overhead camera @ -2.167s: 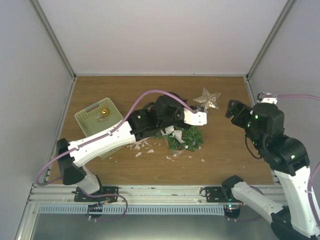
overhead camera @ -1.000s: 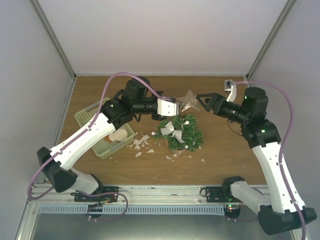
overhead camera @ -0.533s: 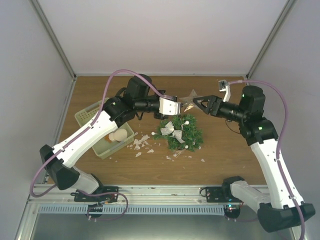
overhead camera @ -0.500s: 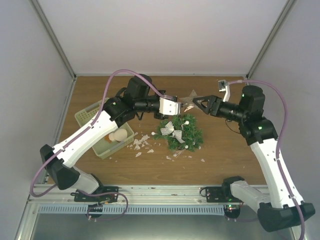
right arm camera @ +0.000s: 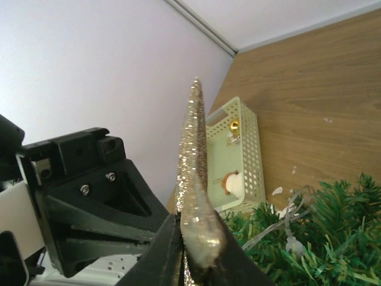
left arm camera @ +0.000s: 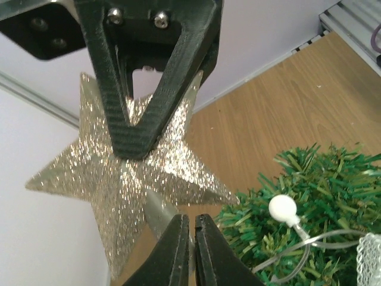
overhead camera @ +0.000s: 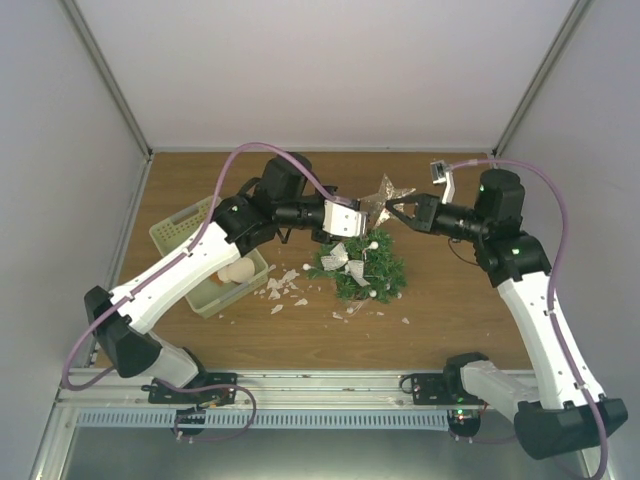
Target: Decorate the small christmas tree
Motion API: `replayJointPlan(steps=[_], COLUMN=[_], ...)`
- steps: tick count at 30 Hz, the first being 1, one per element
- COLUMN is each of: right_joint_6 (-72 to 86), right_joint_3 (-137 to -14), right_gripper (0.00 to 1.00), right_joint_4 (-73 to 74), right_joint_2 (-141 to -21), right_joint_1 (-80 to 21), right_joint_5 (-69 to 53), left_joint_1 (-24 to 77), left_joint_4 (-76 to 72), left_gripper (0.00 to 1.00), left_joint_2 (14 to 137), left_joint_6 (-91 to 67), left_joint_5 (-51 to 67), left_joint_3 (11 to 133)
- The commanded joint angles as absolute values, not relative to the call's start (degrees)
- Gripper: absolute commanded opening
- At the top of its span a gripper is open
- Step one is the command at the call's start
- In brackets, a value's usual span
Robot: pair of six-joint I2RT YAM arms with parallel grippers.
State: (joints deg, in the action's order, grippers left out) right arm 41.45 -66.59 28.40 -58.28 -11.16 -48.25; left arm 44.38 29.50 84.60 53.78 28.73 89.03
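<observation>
1. A brown wooden table (overhead camera: 450, 300) sits inside plain white walls (overhead camera: 320, 70). A pale green tray (overhead camera: 170, 235) is at the left, with white scraps (overhead camera: 280, 290) lying beside it.
2. The small christmas tree (overhead camera: 372, 270) stands mid-table, just below and in front of both grippers. It is upright as far as the overhead view shows, with a white bulb (left arm camera: 283, 208) on a wire among its needles.
3. A glittery silver star (overhead camera: 385, 195) hangs in the air above the tree's top, between the two arms.
4. The right gripper (right arm camera: 193, 250) is clamped on the star's flat faces.
5. The left gripper (left arm camera: 191, 250) has its fingers almost together, apparently pinching the peg under the star.
6. Handling, as a judgement: the tree looks light and top-heavy on its small pot, so a push on top could tip it. Its bristly branches are soft and springy and give little hold, so the trunk or pot is the place to steady it.
7. The star looks thin, stiff and possibly brittle, and is best gripped across its faces.
</observation>
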Motion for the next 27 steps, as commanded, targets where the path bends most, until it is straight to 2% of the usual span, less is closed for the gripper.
replayJointPlan(steps=[1, 4, 7, 13, 19, 27], right_joint_6=[39.1, 38.4, 36.9, 30.1, 28.6, 31.5], right_joint_3=[-66.6, -66.8, -68.0, -74.8, -78.6, -72.0], right_gripper=[0.04, 0.00, 0.00, 0.01, 0.01, 0.01], right_joint_4=[28.9, 29.4, 32.3, 46.6, 58.9, 62.9], right_joint_2=[-57.6, -56.9, -56.2, -53.9, -49.6, -42.2], right_joint_1=[-10.8, -10.8, -10.8, -10.7, -10.7, -10.8], right_joint_5=[-48.0, -47.8, -46.0, -36.1, -27.2, -24.4], left_joint_1=[45.9, 46.1, 46.1, 41.8, 35.7, 26.4], left_joint_4=[27.6, 27.6, 26.7, 25.5, 21.7, 15.6], left_gripper=[0.10, 0.14, 0.36, 0.57, 0.66, 0.73], left_joint_2=[84.9, 85.0, 84.5, 80.9, 78.2, 77.1], left_joint_6=[54.5, 54.1, 53.4, 50.9, 48.7, 42.7], left_joint_5=[29.1, 28.7, 25.7, 20.2, 18.3, 20.0], left_joint_3=[90.3, 90.3, 90.3, 90.5, 86.7, 82.6])
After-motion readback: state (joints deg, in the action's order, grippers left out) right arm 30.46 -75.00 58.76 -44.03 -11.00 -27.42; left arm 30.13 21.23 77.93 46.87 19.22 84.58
